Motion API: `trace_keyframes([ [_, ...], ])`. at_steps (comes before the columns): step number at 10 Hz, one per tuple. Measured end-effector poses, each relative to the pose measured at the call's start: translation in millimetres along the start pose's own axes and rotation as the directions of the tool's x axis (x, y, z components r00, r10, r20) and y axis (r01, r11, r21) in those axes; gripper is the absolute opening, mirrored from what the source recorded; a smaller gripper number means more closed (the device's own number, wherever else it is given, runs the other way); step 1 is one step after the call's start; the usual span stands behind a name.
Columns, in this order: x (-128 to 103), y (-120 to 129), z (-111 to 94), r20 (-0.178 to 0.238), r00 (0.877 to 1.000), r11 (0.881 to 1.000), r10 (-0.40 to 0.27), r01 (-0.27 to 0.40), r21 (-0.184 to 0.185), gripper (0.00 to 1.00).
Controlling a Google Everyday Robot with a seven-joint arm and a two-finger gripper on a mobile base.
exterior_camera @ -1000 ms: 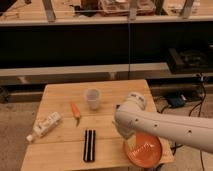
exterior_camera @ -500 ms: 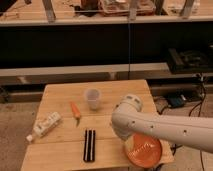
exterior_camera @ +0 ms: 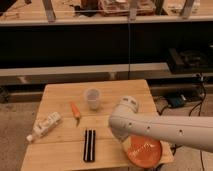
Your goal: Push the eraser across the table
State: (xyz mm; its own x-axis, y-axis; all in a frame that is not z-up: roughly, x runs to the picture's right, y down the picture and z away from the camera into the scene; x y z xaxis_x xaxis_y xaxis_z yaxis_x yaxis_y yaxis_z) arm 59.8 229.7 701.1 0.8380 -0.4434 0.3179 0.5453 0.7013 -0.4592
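The long narrow black block eraser lies near the front edge of the light wooden plank table, apart from the white robot arm. The gripper sits at the arm's end, right of the eraser — whether clenched or released cannot be told.

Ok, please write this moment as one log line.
eraser flat on table, untouched | arm beside eraser, apart | gripper hidden behind arm | push not started
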Motion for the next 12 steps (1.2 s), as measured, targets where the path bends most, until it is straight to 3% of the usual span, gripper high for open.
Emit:
trace_keyframes([
  [3,-5.4,-2.3,6.5,0.002,1.000,1.000,-0.020,0.020,-0.003,0.48],
  [6,-15.7,-1.8,19.2,0.005,0.999,0.999,-0.043,0.043,-0.009,0.24],
  [8,-19.5,-0.8,22.4,0.004,0.999,0.999,-0.052,0.052,-0.013,0.21],
  [10,-23.6,3.3,29.7,0.005,0.998,0.998,-0.067,0.067,-0.019,0.06],
  [12,-28.8,3.8,34.4,0.004,0.997,0.997,-0.076,0.076,-0.021,0.00],
])
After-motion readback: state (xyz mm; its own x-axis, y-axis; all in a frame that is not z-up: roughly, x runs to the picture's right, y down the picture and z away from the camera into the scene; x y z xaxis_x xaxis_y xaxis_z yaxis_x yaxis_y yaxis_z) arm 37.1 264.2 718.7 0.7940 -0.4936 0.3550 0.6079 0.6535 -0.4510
